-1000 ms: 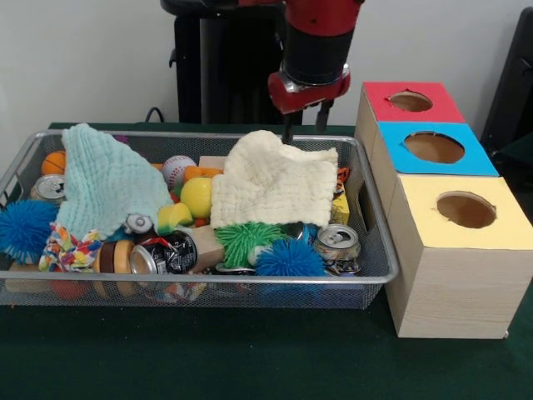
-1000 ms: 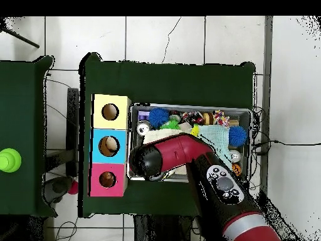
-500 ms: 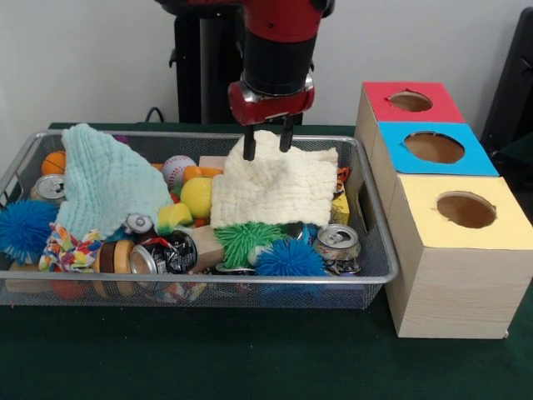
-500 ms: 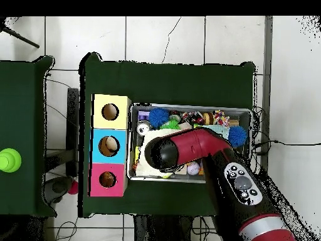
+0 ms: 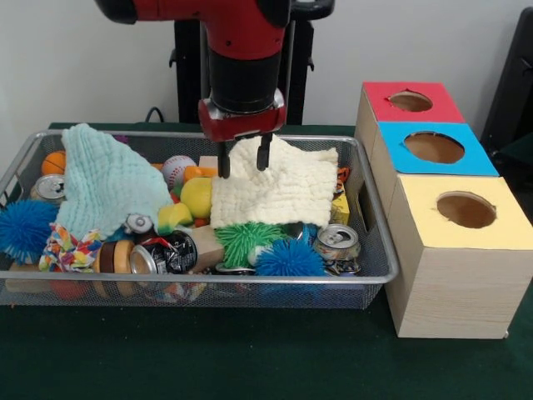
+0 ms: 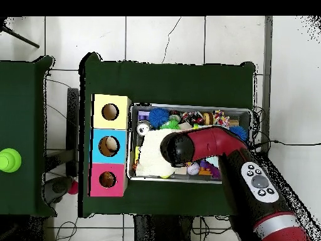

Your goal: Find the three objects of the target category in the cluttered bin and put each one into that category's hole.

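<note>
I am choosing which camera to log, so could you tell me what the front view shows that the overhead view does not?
Only the front view shows the gripper's open fingers above the cream cloth, and the mint cloth. Only the overhead view shows an object inside the blue box's hole. Both show the wire bin and the three boxes.

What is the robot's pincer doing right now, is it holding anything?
Pincer: open, holding nothing, over the cream cloth.

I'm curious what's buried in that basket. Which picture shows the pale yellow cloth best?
The front view: the pale yellow cloth lies spread over the toys, the open gripper just above its left edge. Overhead, the arm covers only its right part; most of it shows.
</note>
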### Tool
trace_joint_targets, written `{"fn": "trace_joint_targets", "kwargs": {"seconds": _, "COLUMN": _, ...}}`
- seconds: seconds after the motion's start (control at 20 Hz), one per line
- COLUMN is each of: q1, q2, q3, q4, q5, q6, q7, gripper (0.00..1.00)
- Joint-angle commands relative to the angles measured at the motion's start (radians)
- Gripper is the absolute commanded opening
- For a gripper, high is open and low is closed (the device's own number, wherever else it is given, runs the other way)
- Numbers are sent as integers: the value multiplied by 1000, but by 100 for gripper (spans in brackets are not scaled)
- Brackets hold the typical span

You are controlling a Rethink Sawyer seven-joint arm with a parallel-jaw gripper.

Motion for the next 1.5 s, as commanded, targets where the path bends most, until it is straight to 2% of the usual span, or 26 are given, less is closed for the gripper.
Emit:
{"fn": "trace_joint_targets", "kwargs": {"seconds": 0.05, "q1": -47, "q2": 118, "q3": -19, "q4": -9, "q5": 49, "q6": -245, "q7": 196, "gripper": 100}}
{"fn": "trace_joint_targets", "kwargs": {"seconds": 0.25, "q1": -46, "q2": 148, "q3": -36, "q4": -14, "q5": 93, "q6": -279, "q7": 217, "gripper": 100}}
{"fn": "trace_joint_targets", "kwargs": {"seconds": 0.6, "q1": -47, "q2": 259, "q3": -85, "q4": -3, "q5": 191, "q6": -372, "q7": 233, "gripper": 100}}
{"fn": "trace_joint_targets", "kwargs": {"seconds": 0.8, "q1": -10, "q2": 284, "q3": -136, "q4": -26, "q5": 198, "q6": -402, "q7": 223, "gripper": 100}}
{"fn": "trace_joint_targets", "kwargs": {"seconds": 0.9, "q1": 46, "q2": 283, "q3": -196, "q4": -69, "q5": 161, "q6": -386, "q7": 201, "gripper": 100}}
{"fn": "trace_joint_targets", "kwargs": {"seconds": 0.95, "q1": 63, "q2": 283, "q3": -214, "q4": -80, "q5": 156, "q6": -378, "q7": 171, "gripper": 0}}
{"fn": "trace_joint_targets", "kwargs": {"seconds": 1.35, "q1": 79, "q2": 254, "q3": -233, "q4": -121, "q5": 146, "q6": -275, "q7": 77, "gripper": 0}}
{"fn": "trace_joint_targets", "kwargs": {"seconds": 1.5, "q1": 95, "q2": 214, "q3": -259, "q4": -132, "q5": 94, "q6": -232, "q7": 1, "gripper": 0}}
